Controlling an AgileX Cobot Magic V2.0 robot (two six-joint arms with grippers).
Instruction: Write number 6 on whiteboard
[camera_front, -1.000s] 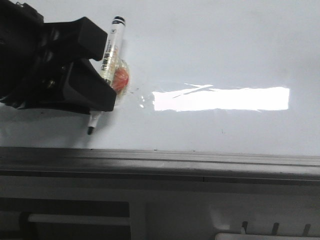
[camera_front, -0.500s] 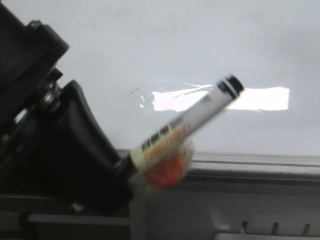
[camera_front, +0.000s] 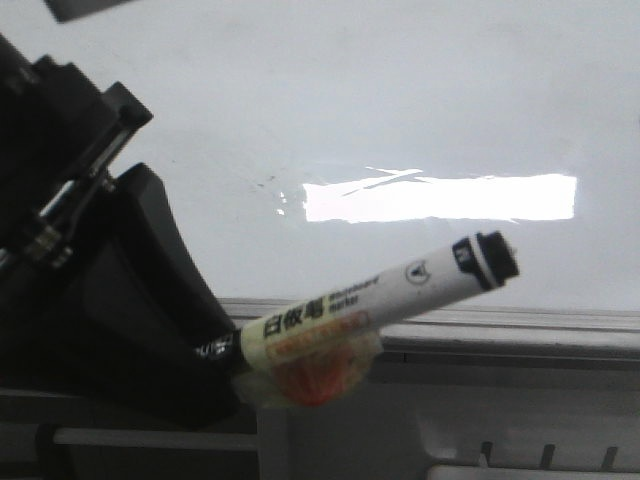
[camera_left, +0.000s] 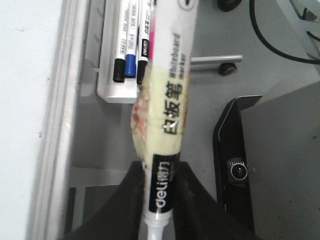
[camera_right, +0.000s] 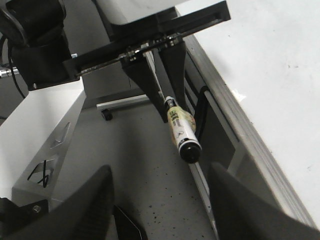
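Note:
The whiteboard (camera_front: 400, 90) lies glossy and white behind its grey edge rail (camera_front: 500, 325), with a bright rectangular glare (camera_front: 440, 197). The number 6 is out of view; the board I see carries only tiny specks. My left gripper (camera_front: 225, 350) is shut on a white marker (camera_front: 370, 300) wrapped in yellowish tape with an orange lump. The marker is off the board, in front of the rail, its black butt end pointing right. In the left wrist view the fingers (camera_left: 135, 185) clamp the marker (camera_left: 167, 110) near its nib end. My right gripper (camera_right: 160, 172) stands open and empty, with the marker (camera_right: 181, 131) beyond it.
A white tray (camera_left: 107, 75) holding several spare markers hangs below the board's rail (camera_left: 60, 125). A black camera mount (camera_left: 237, 170) sits beside the left gripper. The robot's white base (camera_right: 40, 130) and grey floor (camera_right: 145, 165) lie below the board edge (camera_right: 235, 120).
My left gripper has lifted the marker from the board and drawn it toward the camera and down past the rail. The marker has swung so its butt end points right.

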